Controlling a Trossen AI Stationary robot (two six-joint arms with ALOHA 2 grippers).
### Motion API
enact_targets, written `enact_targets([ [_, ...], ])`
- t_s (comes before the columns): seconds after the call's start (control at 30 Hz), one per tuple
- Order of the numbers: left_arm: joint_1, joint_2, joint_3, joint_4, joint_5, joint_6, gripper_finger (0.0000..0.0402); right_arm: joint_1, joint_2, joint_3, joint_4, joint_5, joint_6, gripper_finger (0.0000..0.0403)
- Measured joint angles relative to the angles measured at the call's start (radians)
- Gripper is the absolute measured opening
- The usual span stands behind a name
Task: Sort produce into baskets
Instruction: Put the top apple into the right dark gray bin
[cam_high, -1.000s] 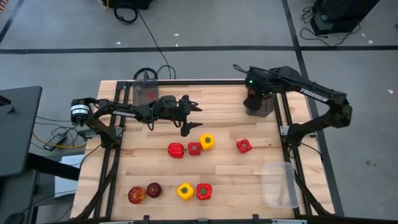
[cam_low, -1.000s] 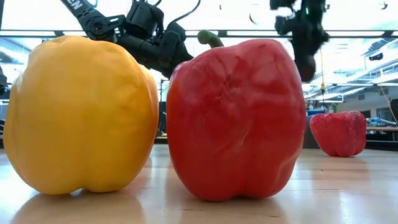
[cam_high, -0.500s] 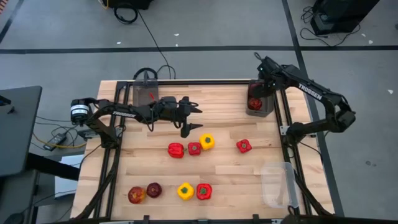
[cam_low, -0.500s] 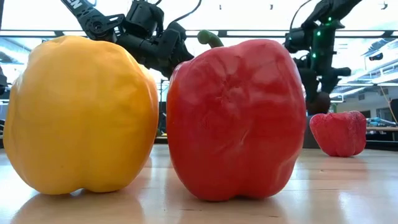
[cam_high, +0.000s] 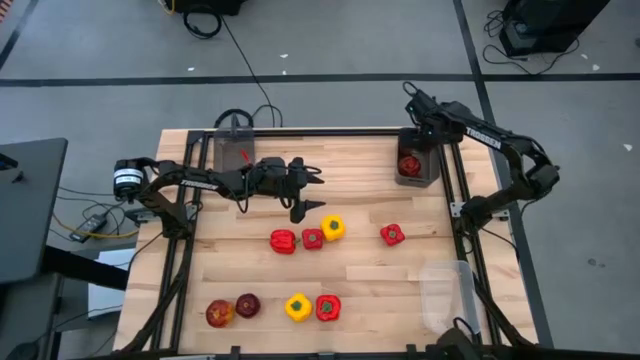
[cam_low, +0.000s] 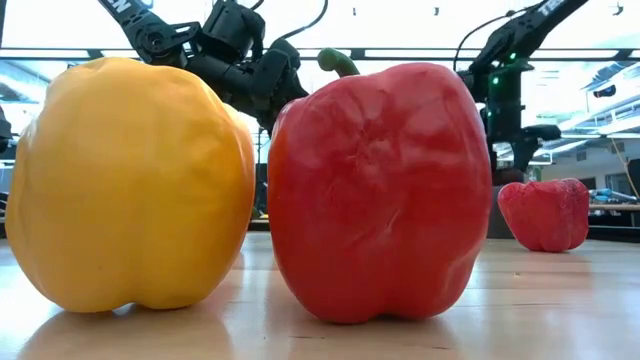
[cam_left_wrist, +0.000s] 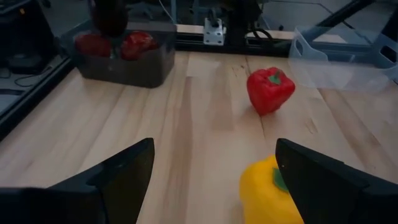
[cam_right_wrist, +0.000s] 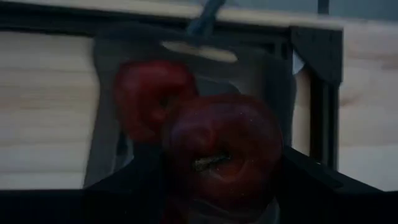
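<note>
My right gripper (cam_right_wrist: 219, 171) hangs over the smoky-grey basket (cam_high: 431, 176) at the table's far right, holding a dark-red apple (cam_right_wrist: 224, 143). A second red apple (cam_right_wrist: 144, 102) lies in that basket. My left gripper (cam_high: 306, 192) hovers open over the middle of the table, just on the far side of a yellow pepper (cam_left_wrist: 267, 193); nothing is between its fingers. Beside that pepper two red peppers (cam_high: 283, 241) rest on the wood, and another red pepper (cam_high: 392, 235) sits farther right. My right gripper pinches the apple between its two fingers, one on each side (cam_right_wrist: 179, 149). The fingers come from above, pointing steeply down. The apple is low at the basket's opening, its stem dimple (cam_right_wrist: 211, 163) turned toward the wrist camera.
Another grey basket (cam_high: 235, 147) stands at the far left, and a clear basket (cam_high: 448, 296) at the near right. Two apples (cam_high: 232, 309), a yellow pepper (cam_high: 298, 307) and a red pepper (cam_high: 328, 307) lie near the front edge. Bare wood shows between the rows.
My right gripper has come down over the far-right grey basket with the apple and rolled about its own axis; its arm has swung toward the table's right edge. The apple stays in its fingers.
</note>
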Motion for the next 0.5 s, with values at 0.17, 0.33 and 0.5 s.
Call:
enact_targets([
  [0.17,-0.001,0.0,0.0,-0.029,0.0,0.004,0.0339,-0.002,0.063,0.008,0.002,0.0,0.136,0.0246],
  [0.33,0.0,0.0,0.0,-0.088,0.0,0.049,0.0339,-0.013,0.123,0.008,0.001,-0.026,0.192,0.0249],
  [0.5,0.0,0.0,0.0,-0.14,0.0,0.08,0.0339,-0.016,0.136,0.007,0.068,-0.037,0.193,0.0262],
])
